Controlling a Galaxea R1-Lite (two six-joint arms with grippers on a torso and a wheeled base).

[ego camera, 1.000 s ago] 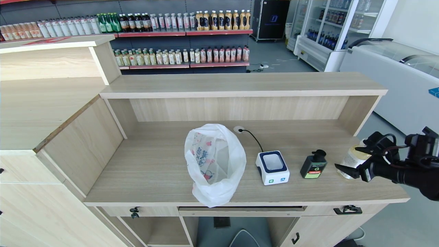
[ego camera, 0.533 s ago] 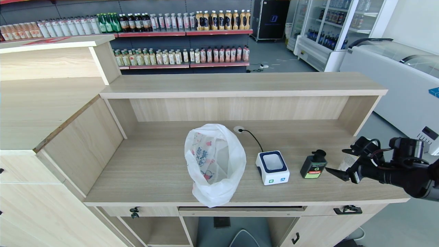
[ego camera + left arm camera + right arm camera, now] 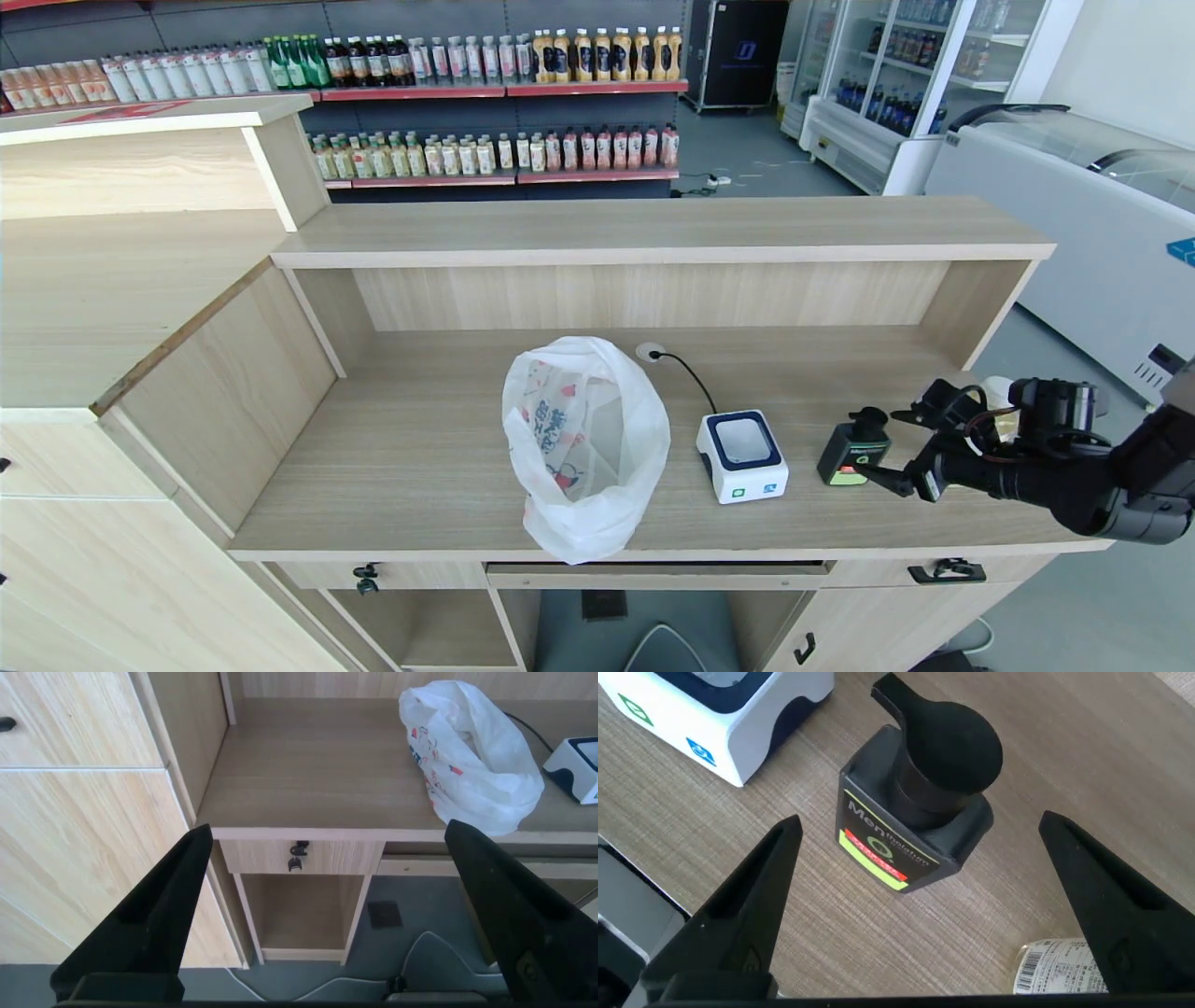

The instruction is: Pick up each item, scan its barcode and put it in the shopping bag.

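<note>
From the head view, the dark squared pump bottle [image 3: 853,451] stands on the pale wooden bench [image 3: 420,467], just right of the white-and-navy box scanner [image 3: 741,455] and well right of the white plastic shopping bag [image 3: 585,448]. The right tool [image 3: 885,445] is at the bottle's right side, spread wide and holding nothing. A pale labelled container [image 3: 997,390] sits partly hidden behind the arm. The bottle is upright, so its long axis is vertical, and its green-and-red label faces the bench's front edge. In the left wrist view, the left tool [image 3: 329,831] hangs beyond the bench's front-left corner, wide open and empty, with the bag [image 3: 472,751] far off. In the right wrist view, the bottle [image 3: 920,803] lies between the spread fingers without touching them, and its spout points toward the scanner [image 3: 719,714]. The likely risks are that one finger lands first and tips the tall bottle or shoves it against the scanner, that closing on the pump head gives a loose, swivelling hold, or that the arm brushes the container [image 3: 1060,966].
</note>
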